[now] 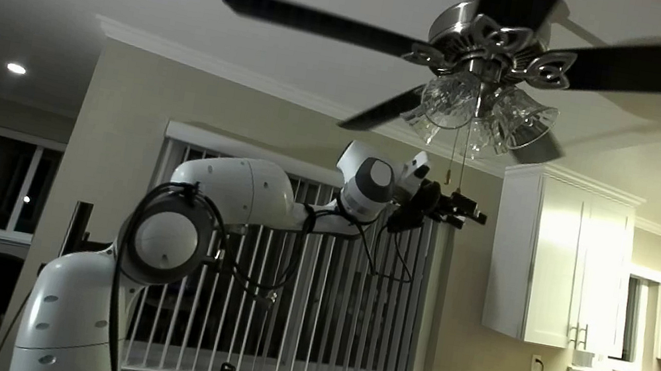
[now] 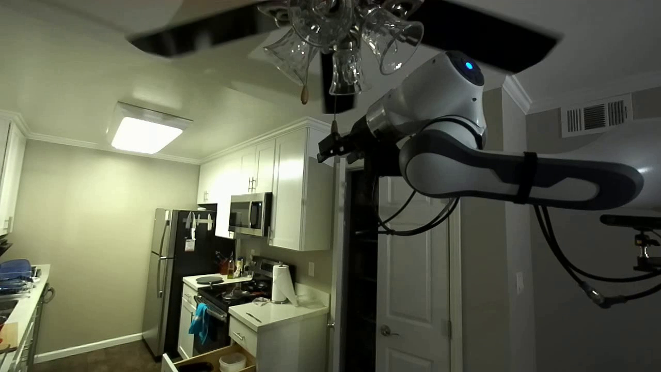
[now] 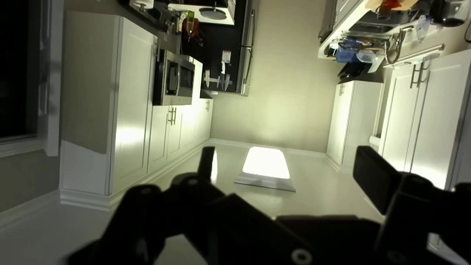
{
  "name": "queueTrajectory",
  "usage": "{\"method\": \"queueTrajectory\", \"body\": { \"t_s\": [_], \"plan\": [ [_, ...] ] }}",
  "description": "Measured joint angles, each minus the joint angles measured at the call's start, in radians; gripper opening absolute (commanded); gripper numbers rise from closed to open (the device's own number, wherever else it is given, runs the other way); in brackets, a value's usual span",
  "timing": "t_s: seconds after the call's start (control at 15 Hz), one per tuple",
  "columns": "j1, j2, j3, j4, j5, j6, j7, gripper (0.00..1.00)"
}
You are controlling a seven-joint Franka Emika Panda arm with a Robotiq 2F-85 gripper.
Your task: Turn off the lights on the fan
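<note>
The fan (image 1: 455, 24) hangs from the ceiling with dark, slightly blurred blades; its blades (image 2: 485, 33) also show at the top of an exterior view. The lights (image 1: 452, 102) are clear flared glass shades under its hub and look unlit; they show in both exterior views (image 2: 347, 70). Two thin pull chains hang below, one with a brown fob (image 1: 448, 177) and one with a fob (image 2: 334, 127) right at my gripper (image 2: 338, 151). My gripper (image 1: 467, 214) is open below the lights, fingers wide apart in the wrist view (image 3: 287, 169). No chain shows between the fingers there.
White wall cabinets (image 1: 560, 257) stand behind the gripper. A lit square ceiling lamp (image 2: 147, 134) is over the kitchen. Window blinds (image 1: 287, 286) are behind the arm. The fan blades extend above the arm, and a door (image 2: 413, 279) stands below it.
</note>
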State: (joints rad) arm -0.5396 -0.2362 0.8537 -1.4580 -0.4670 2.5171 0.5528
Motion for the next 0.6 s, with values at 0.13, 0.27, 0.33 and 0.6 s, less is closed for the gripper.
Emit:
{"method": "queueTrajectory", "body": {
  "t_s": [0.13, 0.27, 0.33, 0.6],
  "plan": [
    [0.092, 0.002, -0.081, -0.017, -0.004, -0.026, -0.001, 1.00],
    [0.181, 0.004, -0.162, -0.029, -0.006, -0.051, -0.008, 1.00],
    [0.224, 0.006, -0.198, -0.031, -0.006, -0.063, -0.018, 1.00],
    [0.284, 0.008, -0.248, -0.038, -0.006, -0.074, -0.026, 1.00]
  ]
}}
